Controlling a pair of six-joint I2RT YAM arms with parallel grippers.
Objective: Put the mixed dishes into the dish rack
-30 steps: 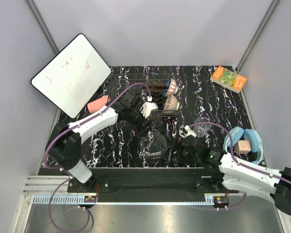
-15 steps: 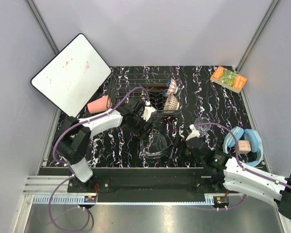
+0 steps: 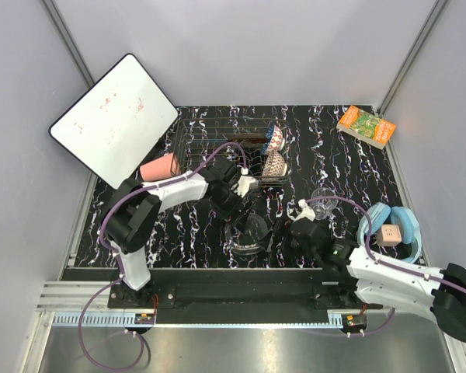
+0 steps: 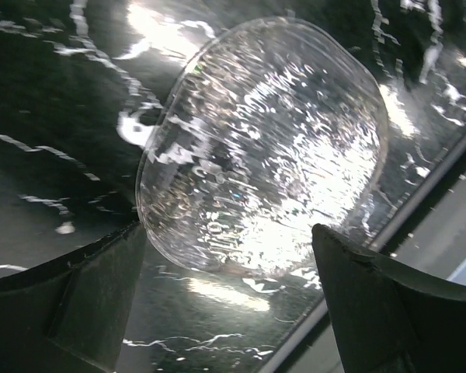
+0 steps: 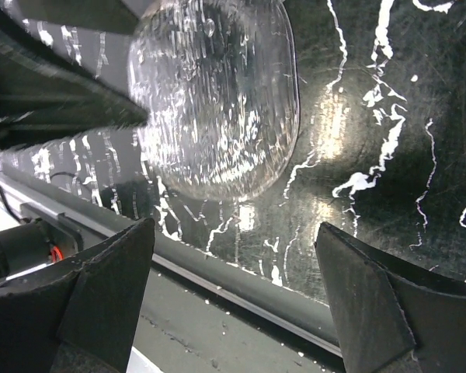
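Clear glass bowl (image 3: 246, 231) sitting on the black table (image 3: 334, 155) near the front edge, round with no long side, mouth up or down hard to tell, left gripper (image 4: 229, 233) hanging over it with fingers spread wide apart, right gripper (image 5: 234, 225) pointing at it from beside, fingers wide apart too

My left arm (image 3: 179, 186) hides the rack's (image 3: 190, 132) near side, and my right wrist view crops the glass bowl's (image 5: 217, 101) top.

Black marbled table (image 3: 349, 167) under dish rack (image 3: 206, 134), glass bowl (image 3: 248, 235), book (image 3: 366, 126), perhaps small glass (image 3: 324, 194).
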